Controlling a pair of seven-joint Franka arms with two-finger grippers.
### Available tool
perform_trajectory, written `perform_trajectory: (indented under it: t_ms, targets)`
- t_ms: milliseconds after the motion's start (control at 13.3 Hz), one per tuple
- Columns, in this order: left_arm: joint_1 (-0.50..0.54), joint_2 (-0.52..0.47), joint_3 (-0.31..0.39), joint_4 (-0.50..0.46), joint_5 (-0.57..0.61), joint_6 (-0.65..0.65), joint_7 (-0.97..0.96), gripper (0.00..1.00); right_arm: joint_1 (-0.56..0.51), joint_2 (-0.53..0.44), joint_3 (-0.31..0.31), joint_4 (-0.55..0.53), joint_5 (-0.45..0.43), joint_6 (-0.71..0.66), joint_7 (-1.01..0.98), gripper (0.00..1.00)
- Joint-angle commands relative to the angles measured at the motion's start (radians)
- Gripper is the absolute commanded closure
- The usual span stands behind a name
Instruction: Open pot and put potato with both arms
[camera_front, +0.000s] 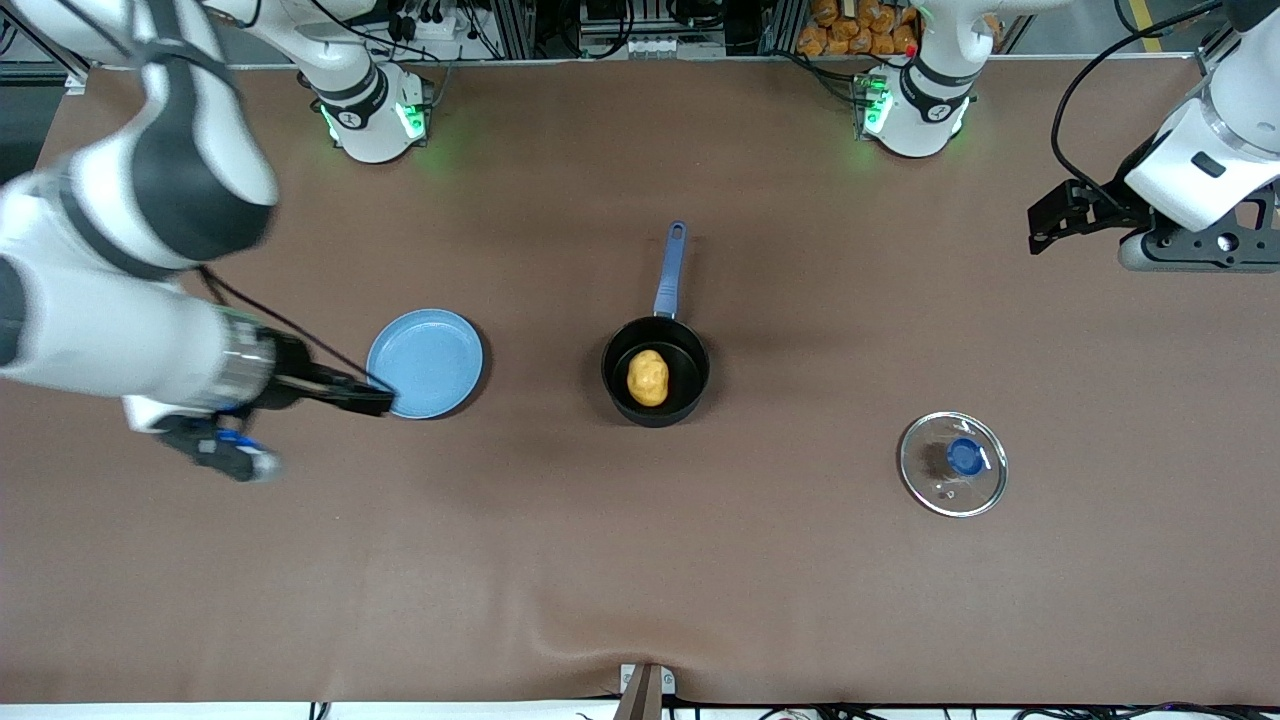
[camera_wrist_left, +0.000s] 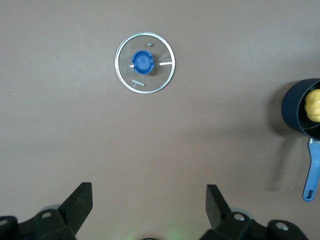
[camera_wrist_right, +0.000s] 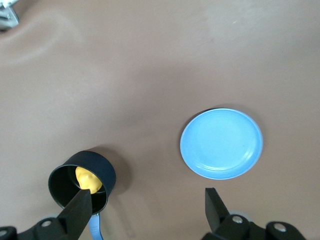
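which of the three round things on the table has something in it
The pot, mid-table: the potato sits in it. The blue plate is bare, and the glass lid lies flat.

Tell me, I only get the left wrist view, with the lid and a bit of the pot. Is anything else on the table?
Observer: Yes, a blue plate lies beside the pot, toward the right arm's end of the table.
Operator: Where's the other hand?
Observer: The right hand is open and empty, up in the air by the plate's rim.
Operator: And where's mine?
Observer: The left hand is over the left arm's end of the table, away from the lid.
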Motion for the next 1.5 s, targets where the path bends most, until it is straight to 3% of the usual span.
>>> perform_trajectory:
  t_ms: [0, 150, 301, 451, 827, 1128, 1429]
  targets:
    - [0.01, -0.025, -0.009, -0.011, 0.019, -0.006, 0.005, 0.0, -0.096, -0.07, 0.07, -0.024, -0.071, -0.05, -0.095, 0.0]
    - [0.012, -0.025, -0.009, -0.005, 0.019, -0.008, 0.007, 0.0, -0.124, -0.153, 0.057, -0.024, -0.162, -0.151, -0.352, 0.0]
    - [0.012, -0.025, -0.004, 0.024, 0.019, -0.018, 0.0, 0.0, -0.141, -0.24, 0.026, -0.036, -0.167, -0.193, -0.386, 0.0]
    - [0.012, -0.025, 0.001, 0.047, 0.02, -0.047, 0.0, 0.0, -0.068, -0.309, -0.096, -0.101, -0.153, -0.194, -0.384, 0.0]
    - [0.019, -0.022, 0.004, 0.048, 0.036, -0.049, 0.004, 0.0, 0.026, -0.581, -0.216, -0.495, -0.158, -0.055, -0.464, 0.0]
    - [0.021, -0.019, 0.002, 0.049, 0.036, -0.049, 0.008, 0.0, 0.008, -0.546, -0.215, -0.422, -0.203, -0.065, -0.602, 0.0]
    - [0.021, -0.019, 0.002, 0.049, 0.034, -0.049, 0.008, 0.0, 0.0, -0.541, -0.21, -0.408, -0.216, -0.081, -0.593, 0.0]
